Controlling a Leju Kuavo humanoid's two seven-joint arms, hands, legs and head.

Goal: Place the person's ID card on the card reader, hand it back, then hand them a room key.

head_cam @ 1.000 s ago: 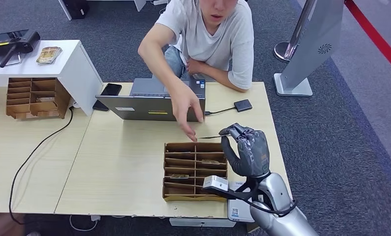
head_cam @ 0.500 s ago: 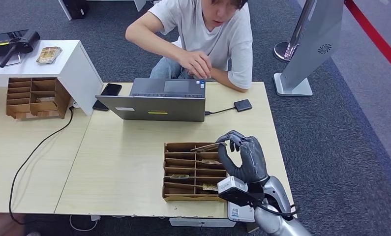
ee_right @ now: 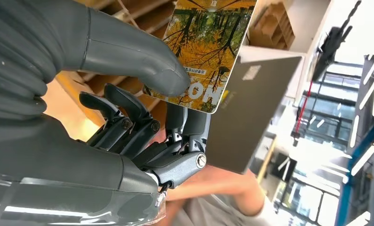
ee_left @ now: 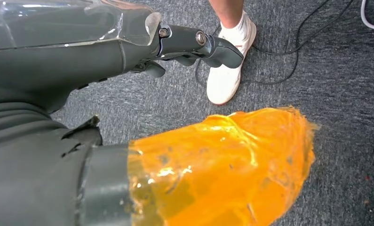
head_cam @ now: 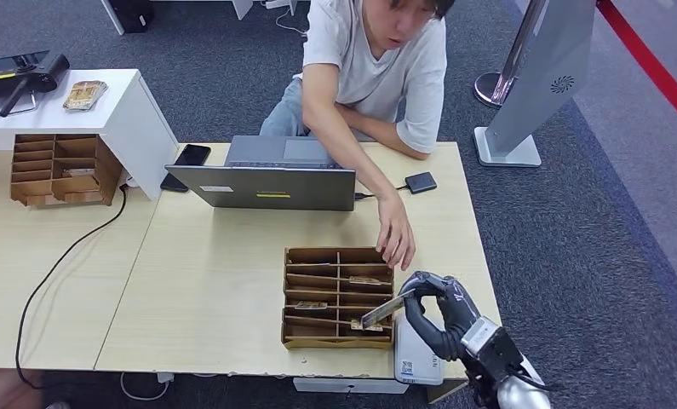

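Observation:
My right hand (head_cam: 441, 313) pinches a card (head_cam: 381, 312) printed with yellow autumn trees, thumb (ee_right: 142, 61) on its face and fingers (ee_right: 185, 122) behind the card (ee_right: 208, 47). It holds the card tilted, low over the front right corner of the cardboard slot organizer (head_cam: 296, 296). Just below the hand, a white flat device (head_cam: 415, 362) with a QR label lies at the table's front edge. The person's hand (head_cam: 396, 239) rests on the table beside the organizer's far right corner. My left hand (ee_left: 185, 44) hangs over the carpet and holds nothing.
A grey laptop (head_cam: 262, 186) stands at mid-table, with a small black pad (head_cam: 420, 181) wired to it on the right. A second organizer (head_cam: 58, 170) and a white stand (head_cam: 139, 111) are at the left. The person sits behind the table (head_cam: 207, 290).
My right hand took the card from the person's hand, then drew it back and down toward the table's front edge. The person's hand pulled away, then came to rest by the organizer.

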